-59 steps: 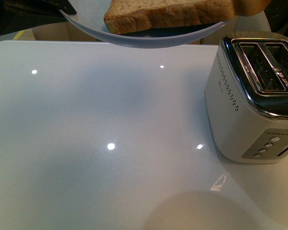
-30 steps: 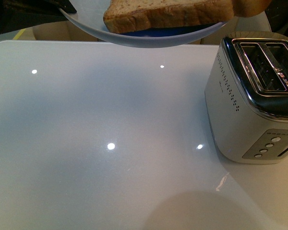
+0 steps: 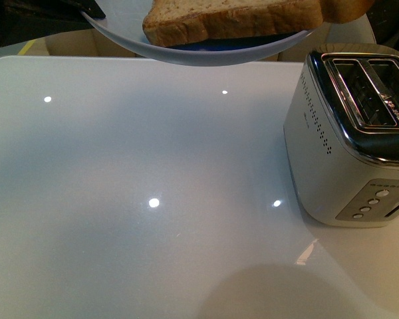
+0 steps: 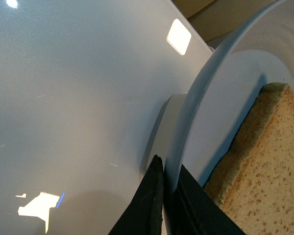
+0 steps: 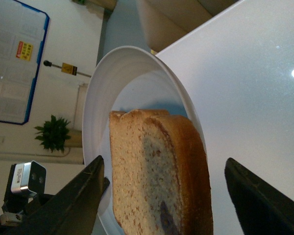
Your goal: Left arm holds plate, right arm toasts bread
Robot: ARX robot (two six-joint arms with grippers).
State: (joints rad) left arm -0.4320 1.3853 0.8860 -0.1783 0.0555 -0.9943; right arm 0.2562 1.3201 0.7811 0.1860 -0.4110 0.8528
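The pale plate (image 3: 206, 54) hangs in the air at the top of the front view, held at its left rim by my left gripper (image 3: 86, 8), whose black fingers are shut on it. In the left wrist view the fingertips (image 4: 157, 169) pinch the plate's rim (image 4: 206, 88). A slice of light-brown bread (image 3: 233, 18) lies on the plate; it also shows in the left wrist view (image 4: 264, 166). In the right wrist view my right gripper (image 5: 164, 188) is open, its fingers (image 5: 83, 191) on either side of the bread (image 5: 157, 171) without touching it, the plate (image 5: 95, 107) behind.
A silver two-slot toaster (image 3: 352, 133) stands on the white table (image 3: 153, 199) at the right, its slots facing up, buttons on its near side. Beige chairs stand behind the table's far edge.
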